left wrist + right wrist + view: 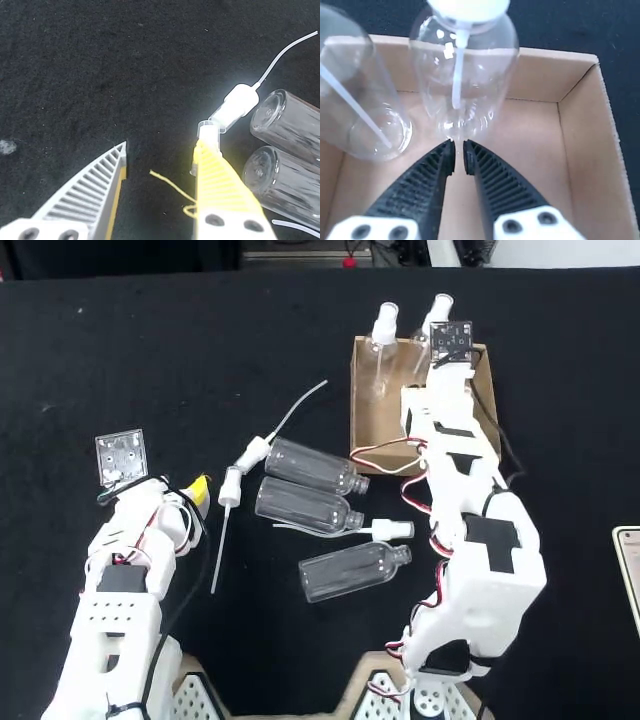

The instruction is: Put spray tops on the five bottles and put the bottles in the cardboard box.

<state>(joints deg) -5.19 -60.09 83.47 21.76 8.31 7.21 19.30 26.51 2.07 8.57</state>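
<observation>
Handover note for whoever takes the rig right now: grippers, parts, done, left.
Left gripper: open, empty, low over the table, one fingertip next to a loose spray top.
Right gripper: shut, empty, inside the cardboard box, close to a capped bottle.
Done: two capped bottles stand in the box, the second beside the first.
Left: three uncapped bottles lie on the table, with three spray tops loose among them. Cap each one, then box it.
</observation>
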